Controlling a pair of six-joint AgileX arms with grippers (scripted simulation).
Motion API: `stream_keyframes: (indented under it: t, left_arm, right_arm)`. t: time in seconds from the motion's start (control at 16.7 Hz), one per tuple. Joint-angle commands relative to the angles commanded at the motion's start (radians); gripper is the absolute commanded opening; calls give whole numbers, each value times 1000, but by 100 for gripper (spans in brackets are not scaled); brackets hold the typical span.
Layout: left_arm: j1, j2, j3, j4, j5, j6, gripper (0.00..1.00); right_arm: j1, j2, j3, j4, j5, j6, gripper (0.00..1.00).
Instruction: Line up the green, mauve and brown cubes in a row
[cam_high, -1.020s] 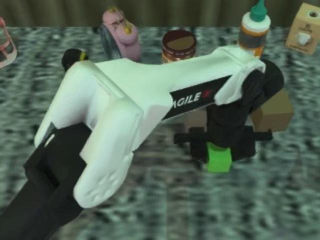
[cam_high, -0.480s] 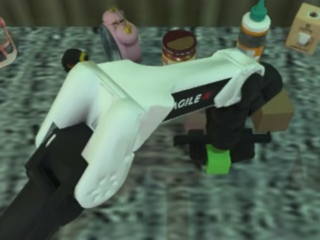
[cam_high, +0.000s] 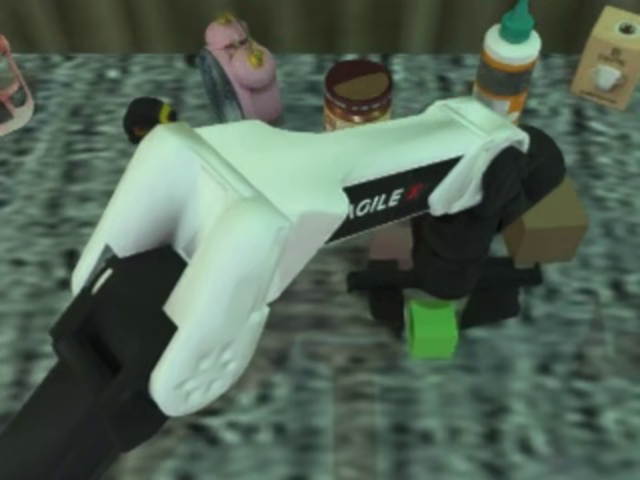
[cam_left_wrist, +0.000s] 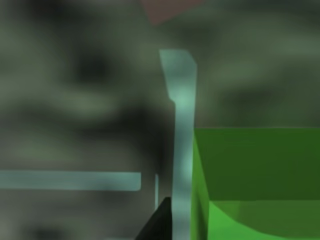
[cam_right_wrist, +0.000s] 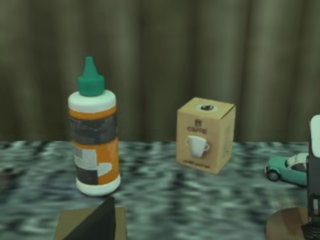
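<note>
My left arm reaches across the table, and its gripper (cam_high: 433, 300) stands over the small green cube (cam_high: 432, 332), opened a little with dark fingers parted around it. In the left wrist view a pale finger (cam_left_wrist: 182, 125) lies right beside the green cube (cam_left_wrist: 255, 170). The mauve cube (cam_high: 390, 245) peeks out from under the arm, just behind and left of the green one, and shows as the mauve cube (cam_left_wrist: 165, 10) beyond the fingertip. The larger brown cube (cam_high: 548, 225) sits to the right. My right arm is parked outside the top view. Only one dark finger (cam_right_wrist: 97, 222) of it shows, over the brown cube (cam_right_wrist: 67, 225).
Along the back stand a pink figure (cam_high: 240, 65), a dark jar (cam_high: 357, 92), a green-capped bottle (cam_high: 508, 60) and a tan carton (cam_high: 608, 55). A small black ball (cam_high: 148, 118) lies at left. The right wrist view also shows a teal toy car (cam_right_wrist: 290, 170).
The left gripper and the green cube have shifted slightly left and toward the front together. More of the cube now shows below the gripper.
</note>
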Motion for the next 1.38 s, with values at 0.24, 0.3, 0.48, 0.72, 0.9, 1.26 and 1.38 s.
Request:
stream_keyframes:
  t: [0.24, 0.3, 0.48, 0.72, 0.9, 1.26, 1.38]
  left_arm:
    - [0, 0, 0, 0, 0, 0, 100]
    - [0, 0, 0, 0, 0, 0, 100]
    - [0, 0, 0, 0, 0, 0, 100]
    - [0, -1, 17, -17, -1, 0, 100]
    - [8, -9, 106, -118, -1, -5, 100]
    - [16, -29, 225, -253, 0, -5, 100]
    - [10, -26, 223, -251, 0, -5, 100]
  right_arm:
    - [0, 0, 0, 0, 0, 0, 100]
    - [0, 0, 0, 0, 0, 0, 100]
    - [0, 0, 0, 0, 0, 0, 100]
    - [0, 0, 0, 0, 0, 0, 100]
    - [0, 0, 0, 0, 0, 0, 100]
    - [0, 0, 0, 0, 0, 0, 100]
    - [0, 0, 0, 0, 0, 0, 100]
